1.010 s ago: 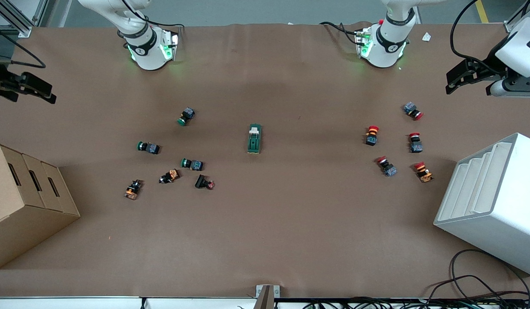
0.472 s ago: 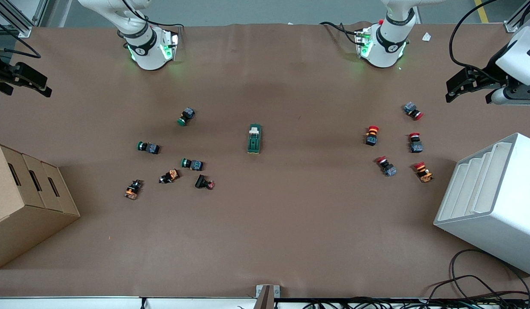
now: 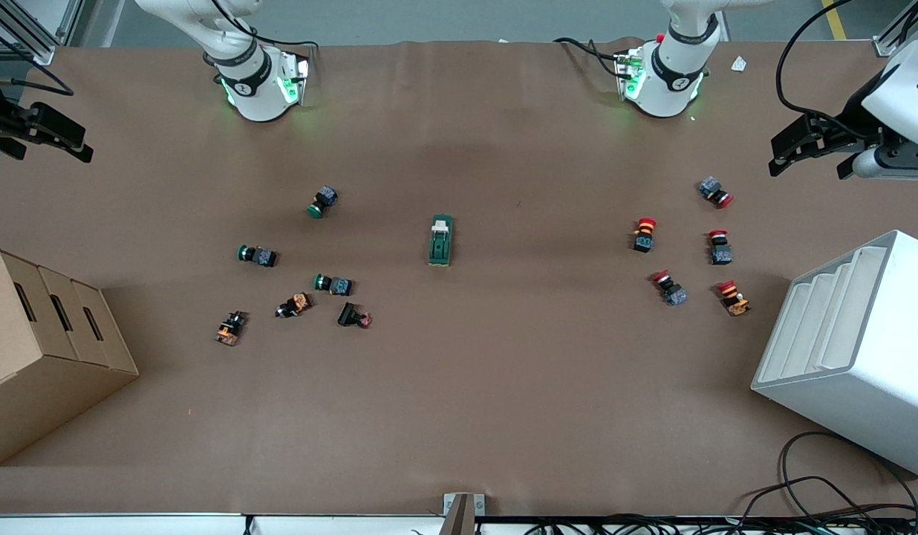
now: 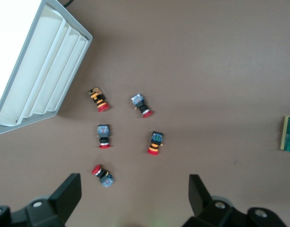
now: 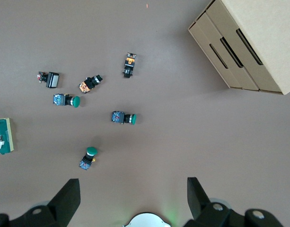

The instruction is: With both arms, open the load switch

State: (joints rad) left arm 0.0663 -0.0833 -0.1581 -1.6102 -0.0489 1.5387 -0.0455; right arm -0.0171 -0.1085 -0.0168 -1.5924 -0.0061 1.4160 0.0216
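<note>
Load switch: the small green rectangular load switch with a pale lever block on top (image 3: 441,240) lies flat in the middle of the brown table, midway between the two arms' ends, with no gripper near it. Whether its lever sits in the open or closed position cannot be told, so the scene fits both a switch waiting to be worked and one already opened.

Risk, sliding: the switch is small and lies loose on the smooth brown paper cover (image 3: 503,386); a push on the lever by one gripper alone would likely shove the whole body along instead of throwing it.

Risk, reach: both grippers hang well apart from the switch, so each arm would cross a cluster of parts on its way in; low fingers could scatter them.

Risk, clutter: green-capped and orange push buttons (image 3: 333,284) lie toward the right arm's end, red mushroom-head buttons (image 3: 645,233) toward the left arm's end.

Left gripper: the black two-finger left gripper (image 3: 808,145) hangs high over the table edge at its own end, to one side of the white stepped plastic bin (image 3: 853,349); its fingers (image 4: 69,194) stand wide apart, holding and touching nothing.

Right gripper: the black right gripper (image 3: 39,134) hangs to one side of the brown cardboard box (image 3: 28,349); its fingers (image 5: 69,196) are likewise spread wide, with nothing between them.
</note>
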